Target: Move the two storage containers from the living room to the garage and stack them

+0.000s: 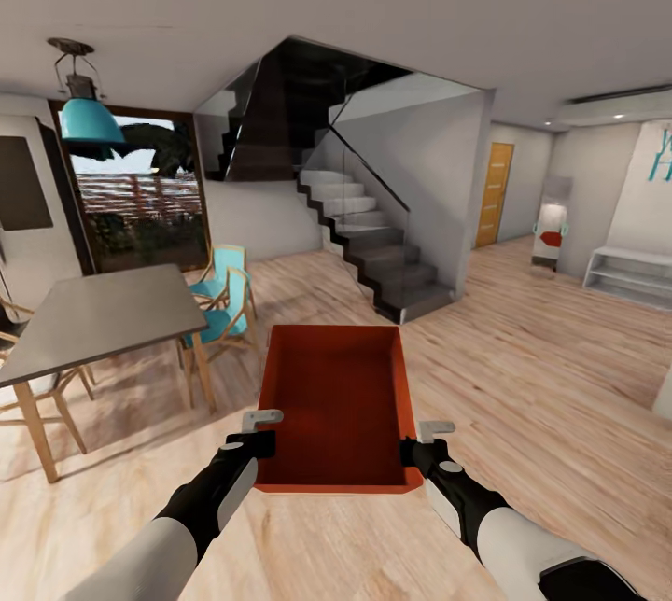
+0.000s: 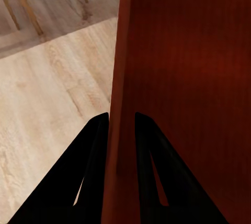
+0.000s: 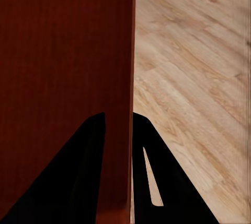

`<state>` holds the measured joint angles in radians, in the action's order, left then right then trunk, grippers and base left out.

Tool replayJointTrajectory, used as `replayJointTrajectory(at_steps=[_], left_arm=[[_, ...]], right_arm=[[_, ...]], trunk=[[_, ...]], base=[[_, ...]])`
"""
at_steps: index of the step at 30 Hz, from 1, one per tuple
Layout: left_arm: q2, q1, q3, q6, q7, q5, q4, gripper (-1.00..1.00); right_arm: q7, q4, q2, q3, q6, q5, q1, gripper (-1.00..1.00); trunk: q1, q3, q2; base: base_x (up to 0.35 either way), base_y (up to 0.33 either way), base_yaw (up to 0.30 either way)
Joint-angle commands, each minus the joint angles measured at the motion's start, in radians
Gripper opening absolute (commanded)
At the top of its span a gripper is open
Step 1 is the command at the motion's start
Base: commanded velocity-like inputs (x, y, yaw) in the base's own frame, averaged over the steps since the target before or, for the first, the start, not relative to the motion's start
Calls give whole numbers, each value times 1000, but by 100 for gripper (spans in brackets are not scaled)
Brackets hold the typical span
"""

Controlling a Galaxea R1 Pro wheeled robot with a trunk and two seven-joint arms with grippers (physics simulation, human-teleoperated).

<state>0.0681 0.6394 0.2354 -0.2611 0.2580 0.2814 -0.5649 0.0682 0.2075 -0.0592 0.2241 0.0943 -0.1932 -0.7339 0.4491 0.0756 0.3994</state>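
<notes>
The head view looks forward and slightly down from above both arms, across a wood-plank floor (image 1: pixel 523 368) toward a staircase (image 1: pixel 373 237) and dining table (image 1: pixel 93 312). Each wrist view sits very close behind its end effector, looking along the black fingers (image 2: pixel 94 172) (image 3: pixel 89 172) that straddle a wall of the orange-red storage container (image 1: pixel 338 396) (image 2: pixel 183 78) (image 3: pixel 63 67). All three views share that container and the plank floor beneath.

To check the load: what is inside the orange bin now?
Nothing: the storage container shows a bare floor and inner walls. The near inner wall is hidden by its rim. Both grippers' fingers clamp its side walls.
</notes>
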Motion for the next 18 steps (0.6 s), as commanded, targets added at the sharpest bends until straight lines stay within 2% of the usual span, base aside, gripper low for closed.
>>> replayJointTrajectory(at_steps=[1,18], left_arm=[[-2,0,-71,-3,10,61,-3,-100],[-2,0,-72,-3,10,61,-3,-100]], right_arm=[[2,2,1,-26,4,-6,-1,-100],[1,3,1,-26,4,-5,-1,-100]], trunk=[[1,0,1],[1,0,1]], base=[[322,0,-284],[322,0,-287]])
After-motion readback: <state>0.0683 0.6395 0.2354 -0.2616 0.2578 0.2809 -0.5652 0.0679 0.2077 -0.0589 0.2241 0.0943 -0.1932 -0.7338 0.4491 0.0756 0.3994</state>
